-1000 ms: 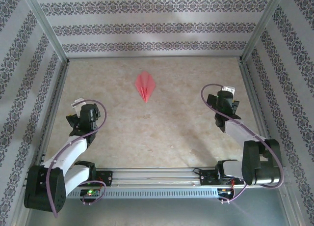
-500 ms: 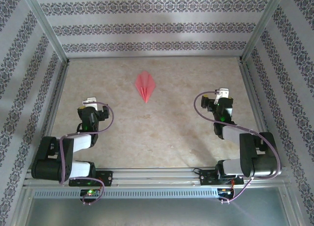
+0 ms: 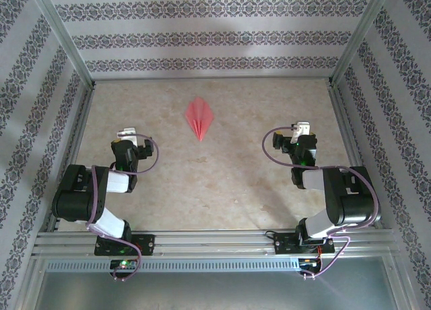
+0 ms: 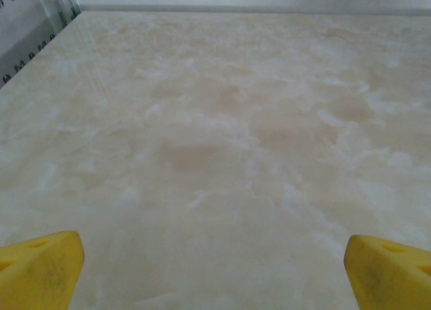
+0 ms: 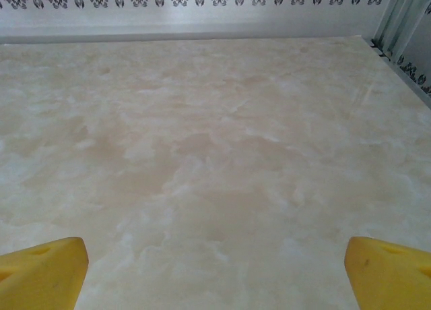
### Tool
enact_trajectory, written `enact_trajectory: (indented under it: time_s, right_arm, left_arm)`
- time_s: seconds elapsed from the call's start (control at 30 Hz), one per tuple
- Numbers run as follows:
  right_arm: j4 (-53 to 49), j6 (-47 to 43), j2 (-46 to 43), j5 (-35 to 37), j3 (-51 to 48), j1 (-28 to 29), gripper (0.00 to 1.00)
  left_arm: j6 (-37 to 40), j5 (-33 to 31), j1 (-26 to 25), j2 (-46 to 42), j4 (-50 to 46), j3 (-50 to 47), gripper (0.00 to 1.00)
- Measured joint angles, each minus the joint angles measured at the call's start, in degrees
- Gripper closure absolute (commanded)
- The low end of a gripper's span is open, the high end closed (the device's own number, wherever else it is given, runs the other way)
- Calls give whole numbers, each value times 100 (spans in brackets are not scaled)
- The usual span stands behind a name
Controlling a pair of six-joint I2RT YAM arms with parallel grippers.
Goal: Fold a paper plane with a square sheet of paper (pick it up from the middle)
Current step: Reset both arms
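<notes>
Left gripper (image 3: pixel 128 135) sits low over the table (image 3: pixel 222 189), left of centre, its arm folded back toward its base. Wrist view: yellow fingertips (image 4: pixel 40 273) at both lower corners, jaws spread wide, bare beige marbled surface in the gap.

Paper plane (image 3: pixel 200 118) lies flat on the table in the far half, slightly left of centre, ahead of both grippers and well apart from each. Salmon-pink, kite-shaped dart. Long axis runs near to far, roughly parallel to the side walls. Narrow sharp nose points toward the near edge and the arm bases; shorter, broader end faces the back wall. Centre crease shows as a darker line along that axis.

Right gripper (image 3: pixel 301 131) sits low over the table at right, near the right frame rail. Wrist view: yellow fingertips (image 5: pixel 40 273) wide apart, holding nothing, marbled surface between them.

Walls (image 3: pixel 202 50): pale covering with dark ornamental bands, a decorative scroll motif rather than lettering.
</notes>
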Motion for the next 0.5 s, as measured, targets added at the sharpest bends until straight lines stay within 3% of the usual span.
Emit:
enact_trajectory:
  time_s: [0.5]
  right_arm:
    - [2, 0, 0, -7, 0, 0, 2]
  left_arm:
    - [7, 48, 0, 166, 426, -35, 1]
